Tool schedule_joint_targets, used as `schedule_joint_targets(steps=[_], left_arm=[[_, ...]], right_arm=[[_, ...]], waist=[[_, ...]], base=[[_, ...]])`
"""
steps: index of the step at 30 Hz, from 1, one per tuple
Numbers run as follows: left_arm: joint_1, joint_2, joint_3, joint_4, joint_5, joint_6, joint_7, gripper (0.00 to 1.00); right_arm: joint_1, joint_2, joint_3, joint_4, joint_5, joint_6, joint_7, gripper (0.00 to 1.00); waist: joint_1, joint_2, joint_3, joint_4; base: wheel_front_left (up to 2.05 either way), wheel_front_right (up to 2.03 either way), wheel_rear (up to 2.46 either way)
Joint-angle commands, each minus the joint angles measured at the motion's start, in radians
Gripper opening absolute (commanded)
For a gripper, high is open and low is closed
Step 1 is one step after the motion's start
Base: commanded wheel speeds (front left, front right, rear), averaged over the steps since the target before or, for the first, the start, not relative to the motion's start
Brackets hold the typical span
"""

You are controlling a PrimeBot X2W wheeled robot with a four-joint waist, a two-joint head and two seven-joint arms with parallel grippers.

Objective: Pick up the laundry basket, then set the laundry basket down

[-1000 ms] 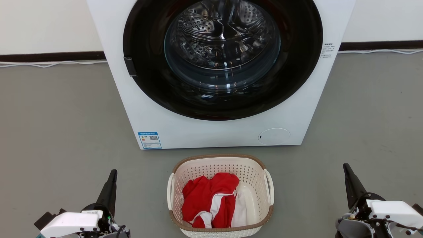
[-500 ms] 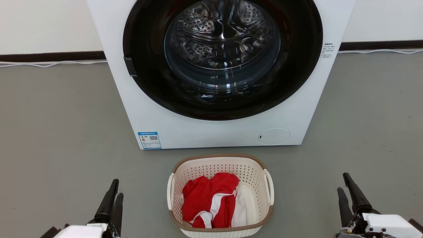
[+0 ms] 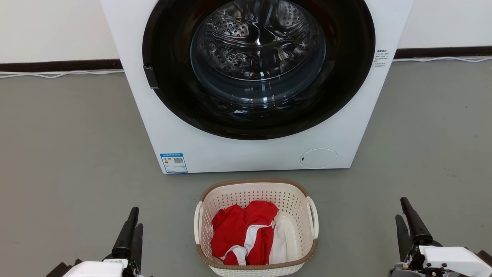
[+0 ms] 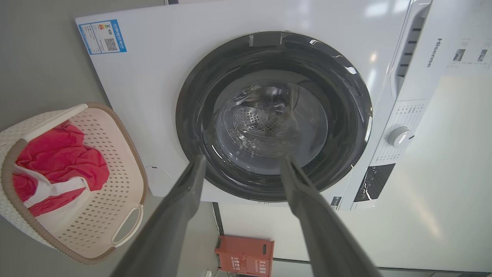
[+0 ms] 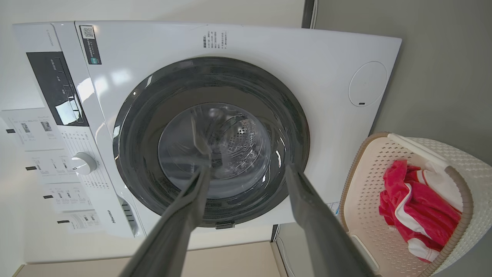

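Left gripper (image 3: 136, 218) and right gripper (image 3: 400, 209) are hanging spread and empty in the lower corners, well apart from the basket (image 3: 253, 182). It is sitting on the floor (image 3: 77, 154) at lower centre, below the washer (image 3: 230, 154). Seemingly both the lift and the set-down are still waiting.

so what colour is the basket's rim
The laundry basket rim is woven-look brown; clearest in head view.

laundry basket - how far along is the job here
Nothing looks done yet: the laundry basket sits on the floor before the washing machine, red clothing inside. In hand: nothing; the left hand and right hand are open, flanking it, clear of its handles. Left: grasp, lift, set down.
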Motion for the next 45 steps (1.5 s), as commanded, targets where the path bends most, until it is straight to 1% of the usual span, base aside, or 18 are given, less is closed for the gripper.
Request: schedule_joint_targets(steps=[1,8,16,22,23,33,45], left_arm=[[-0.028,0.007,0.001,-0.031,0.025,-0.003,-0.009,1.0],[-0.03,0.008,0.0,-0.03,0.107,-0.004,-0.029,1.0],[-0.031,0.009,0.003,-0.03,0.243,-0.002,-0.053,1.0],[-0.033,0.009,0.003,-0.031,0.35,0.016,-0.071,1.0],[-0.033,0.009,0.003,-0.031,0.35,0.016,-0.071,1.0],[-0.04,0.01,-0.009,-0.014,0.542,0.08,-0.1,1.0],[-0.051,0.018,-0.023,0.014,0.745,0.13,-0.135,1.0]], right_arm=[[-0.03,-0.007,0.005,-0.036,-0.024,0.002,-0.014,1.0],[-0.033,-0.007,0.006,-0.049,-0.13,0.002,-0.035,1.0],[-0.039,-0.007,0.009,-0.063,-0.292,0.003,-0.058,1.0],[-0.047,-0.008,0.018,-0.068,-0.416,0.003,-0.076,1.0],[-0.047,-0.008,0.018,-0.068,-0.416,0.003,-0.076,1.0],[-0.059,-0.008,0.032,-0.058,-0.617,0.004,-0.106,1.0],[-0.065,-0.012,0.045,-0.045,-0.826,0.005,-0.141,1.0]], waist=[[-0.0003,0.0,0.0,0.0],[-0.0003,0.0,0.0,-0.001],[-0.0003,0.0,-0.001,-0.001],[-0.0003,0.0,0.0,-0.003],[-0.0003,0.0,0.0,-0.003],[-0.0003,0.0,0.0,-0.004],[-0.0003,0.0,0.001,-0.006]], base=[[0.0,0.0,0.0],[0.0,0.0,0.0],[0.0,0.0,0.0],[0.0,0.0,0.0],[0.0,0.0,0.0],[0.0,0.0,0.0],[0.0,0.0,0.0]])
